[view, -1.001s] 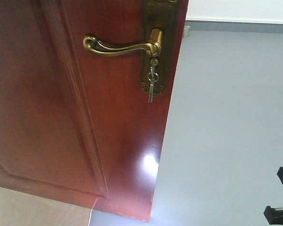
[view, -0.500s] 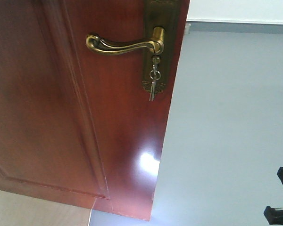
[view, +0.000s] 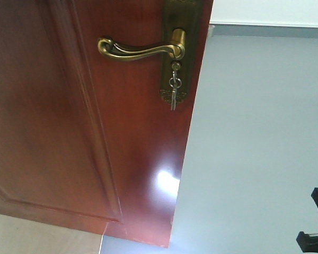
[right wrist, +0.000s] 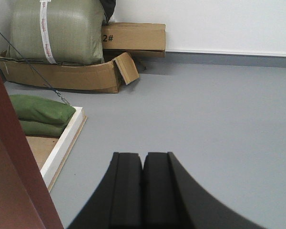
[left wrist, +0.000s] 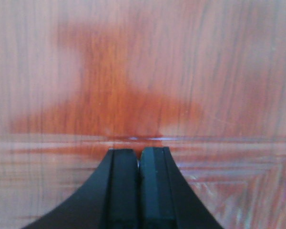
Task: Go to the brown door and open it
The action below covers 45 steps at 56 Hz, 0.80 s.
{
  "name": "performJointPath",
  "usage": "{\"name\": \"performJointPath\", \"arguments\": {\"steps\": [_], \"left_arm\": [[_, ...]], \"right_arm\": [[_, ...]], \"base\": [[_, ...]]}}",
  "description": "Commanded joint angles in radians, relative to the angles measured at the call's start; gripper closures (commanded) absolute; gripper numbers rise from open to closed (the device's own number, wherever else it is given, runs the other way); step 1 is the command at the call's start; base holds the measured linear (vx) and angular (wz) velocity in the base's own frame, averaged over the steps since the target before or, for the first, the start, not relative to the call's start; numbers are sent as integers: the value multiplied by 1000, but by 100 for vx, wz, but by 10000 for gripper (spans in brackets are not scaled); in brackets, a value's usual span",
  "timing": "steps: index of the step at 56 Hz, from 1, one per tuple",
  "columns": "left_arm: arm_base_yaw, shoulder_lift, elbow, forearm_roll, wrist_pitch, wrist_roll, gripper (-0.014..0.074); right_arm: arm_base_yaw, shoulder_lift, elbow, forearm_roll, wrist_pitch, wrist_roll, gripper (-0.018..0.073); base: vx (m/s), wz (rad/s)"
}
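The brown door point(view: 69, 132) fills the left of the front view, swung ajar, its free edge running down the middle. A brass lever handle point(view: 140, 48) sits near the top with keys point(view: 173, 94) hanging from the lock. My left gripper point(left wrist: 138, 152) is shut and empty, its tips close against the door panel point(left wrist: 133, 71). My right gripper point(right wrist: 143, 157) is shut and empty, pointing past the door's edge point(right wrist: 9, 157) at the grey floor point(right wrist: 219, 109). A black part of the right arm point(view: 315, 222) shows at the lower right of the front view.
Beyond the door are a grey floor point(view: 254, 132) and a white wall with a grey skirting point(view: 265, 29). Cardboard boxes point(right wrist: 133, 38), a large green sack point(right wrist: 57, 28), smaller green bags point(right wrist: 40, 112) and a white-edged board point(right wrist: 62, 143) lie at the left.
The door handle and keys have shifted slightly right and up in the front view; the door edge has barely moved. The arm part at the lower right is unchanged.
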Motion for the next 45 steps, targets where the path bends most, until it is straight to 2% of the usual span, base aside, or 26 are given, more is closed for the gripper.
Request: {"name": "performJointPath", "arguments": {"steps": [1, 45], "left_arm": [[-4, -14, -33, -20, 1, -1, 450], [-4, -14, -33, -17, 19, -1, 450]], "right_arm": [[1, -6, 4, -4, -76, -8, 559], [1, -6, 4, -4, -80, -8, 559]], "base": [[0, 0], [0, 0]]}}
